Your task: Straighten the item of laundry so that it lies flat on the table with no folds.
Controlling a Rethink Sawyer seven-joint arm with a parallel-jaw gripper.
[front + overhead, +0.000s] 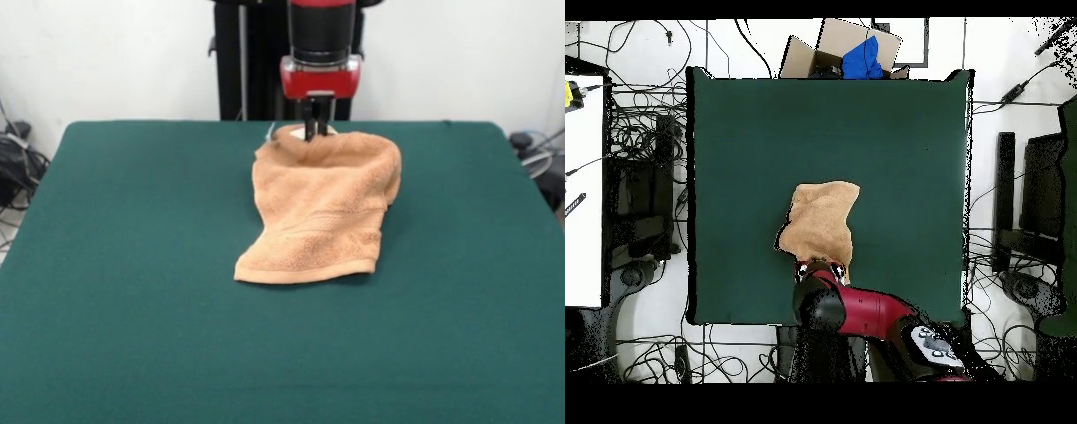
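Note:
The item of laundry [322,203] is an orange-tan towel, folded over and bunched, lying near the middle of the green table [132,265]. Its woven border band faces the front edge, and its far edge is lifted slightly. My gripper [316,131] stands over that far edge, shut on the cloth, with a bit of white showing beside its fingers. From overhead the towel [821,222] lies on the table [895,150] just beyond the red arm [865,312], which covers the gripper.
Green table surface extends on all sides of the towel. Beyond the table's far edge in the overhead view sits a cardboard box [827,50] with a blue item in it. Cables and dark equipment lie on the floor on both sides.

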